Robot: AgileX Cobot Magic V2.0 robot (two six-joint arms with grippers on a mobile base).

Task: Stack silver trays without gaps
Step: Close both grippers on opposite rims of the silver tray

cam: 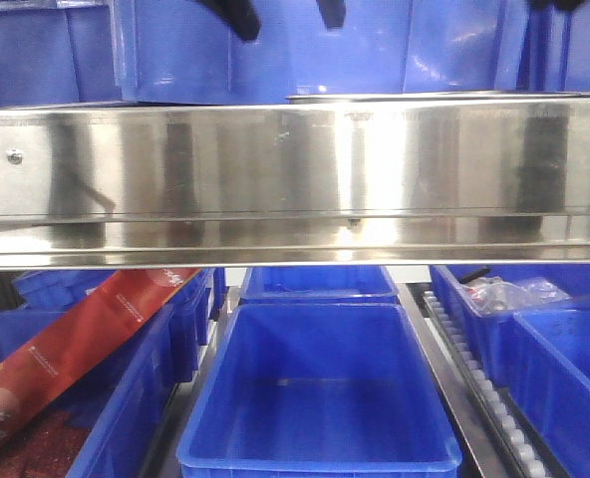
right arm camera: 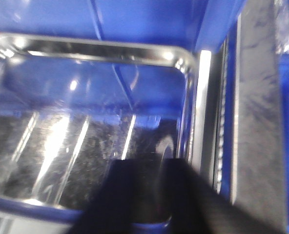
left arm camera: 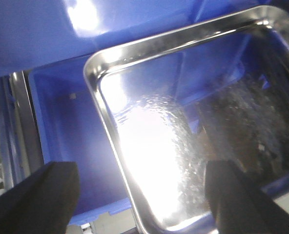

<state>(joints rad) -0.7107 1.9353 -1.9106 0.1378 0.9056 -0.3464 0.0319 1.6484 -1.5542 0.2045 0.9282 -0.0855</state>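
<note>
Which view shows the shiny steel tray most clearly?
Left wrist view: the shallow rectangular shiny steel tray shows its rounded corner, rim and floor. The right wrist view is blurred, the black right hand covering part. The front view shows at most a thin edge.

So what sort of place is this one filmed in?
Likely a warehouse or factory storage rack: rows of blue plastic bins, a stainless shelf rail, and roller tracks beside the bins.

The shallow steel tray [left arm camera: 183, 112] shines silver with white glare, the deep plastic bin [cam: 315, 344] in the middle is bright blue, and the long box [cam: 86, 334] at near left is red with white letters.
</note>
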